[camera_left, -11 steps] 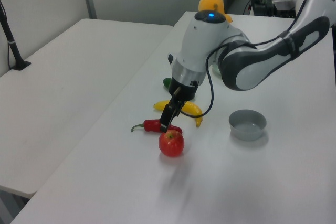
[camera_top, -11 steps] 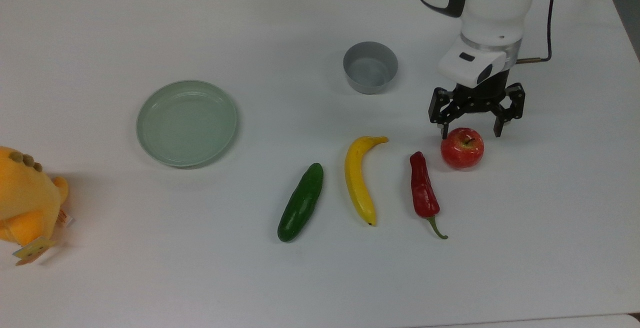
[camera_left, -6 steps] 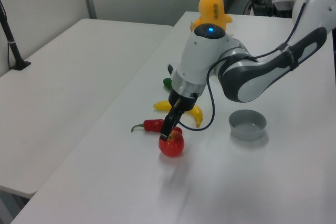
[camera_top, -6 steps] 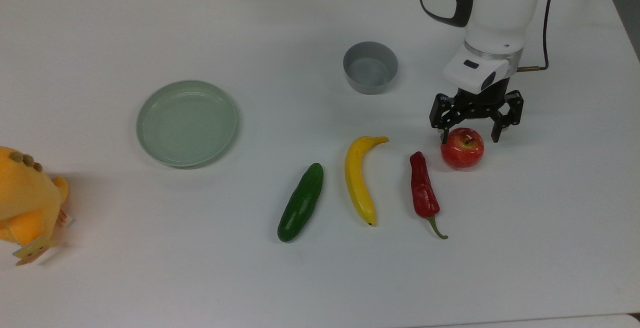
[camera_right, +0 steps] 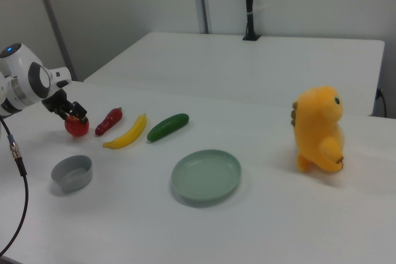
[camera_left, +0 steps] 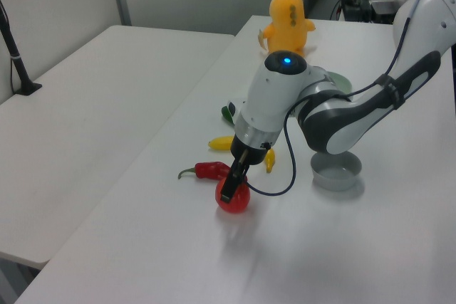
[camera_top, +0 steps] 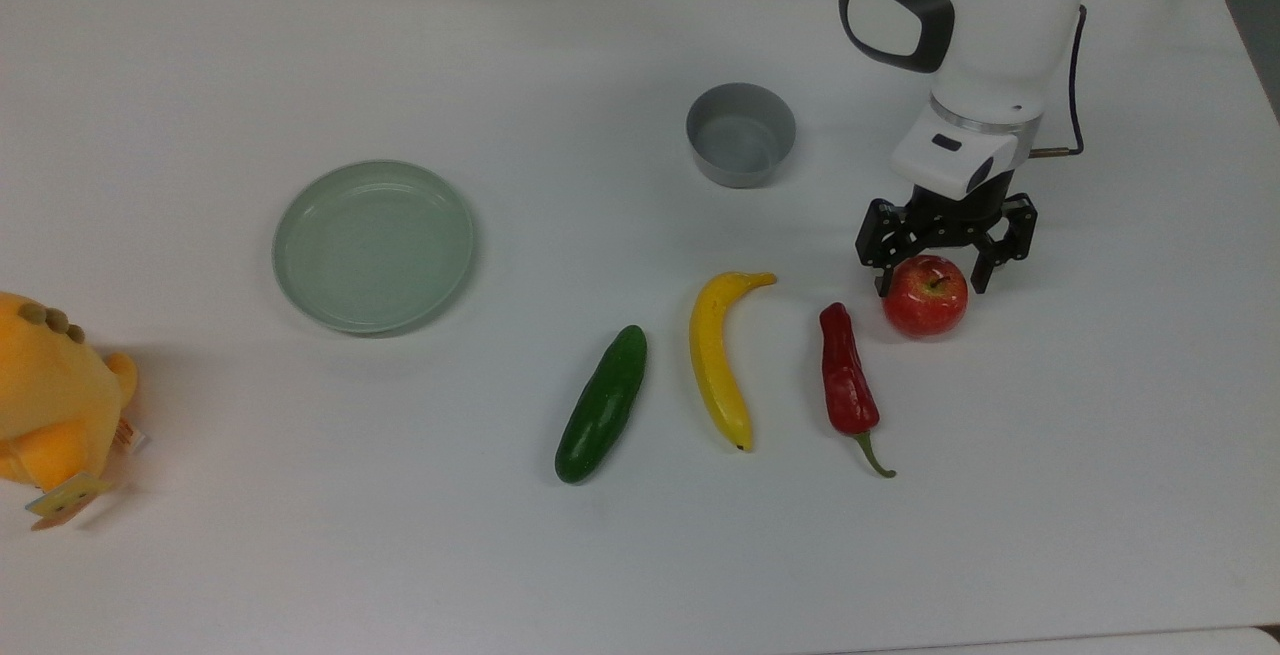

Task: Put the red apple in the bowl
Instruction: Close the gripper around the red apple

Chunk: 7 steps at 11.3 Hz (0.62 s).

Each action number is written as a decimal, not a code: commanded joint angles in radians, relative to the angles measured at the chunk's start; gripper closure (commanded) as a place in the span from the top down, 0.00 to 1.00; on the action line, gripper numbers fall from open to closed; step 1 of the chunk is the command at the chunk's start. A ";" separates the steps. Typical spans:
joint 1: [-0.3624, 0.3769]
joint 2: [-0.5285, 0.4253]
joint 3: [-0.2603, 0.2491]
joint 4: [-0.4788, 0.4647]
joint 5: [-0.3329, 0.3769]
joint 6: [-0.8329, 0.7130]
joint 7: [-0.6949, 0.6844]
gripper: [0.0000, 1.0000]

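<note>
The red apple (camera_top: 925,297) rests on the white table at the top view's right, beside a red chili. My gripper (camera_top: 930,280) stands open directly over it, one finger on each side of the fruit's upper half. The left view has the gripper (camera_left: 231,189) low on the apple (camera_left: 234,201). From the right view, the apple (camera_right: 77,127) sits under the gripper (camera_right: 73,114). The grey bowl (camera_top: 735,173) stands empty to the upper left of the apple in the top view, and appears as the bowl (camera_left: 335,176) and the bowl (camera_right: 72,177) elsewhere.
A red chili (camera_top: 847,380), banana (camera_top: 722,355) and cucumber (camera_top: 602,403) lie in a row left of the apple in the top view. A pale green plate (camera_top: 374,245) sits further left. An orange plush toy (camera_top: 50,405) stands at the left edge.
The gripper has come down from just above and behind the apple until its open fingers straddle it. The apple and the other things have not moved.
</note>
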 commanded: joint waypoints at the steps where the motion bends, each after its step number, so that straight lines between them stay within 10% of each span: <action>1: -0.006 0.002 0.011 -0.030 -0.064 0.042 0.041 1.00; 3: -0.012 0.002 0.028 -0.038 -0.099 0.042 0.041 0.82; 5: -0.012 0.002 0.031 -0.041 -0.108 0.041 0.036 0.36; 7: -0.018 -0.005 0.034 -0.041 -0.107 0.039 0.033 0.23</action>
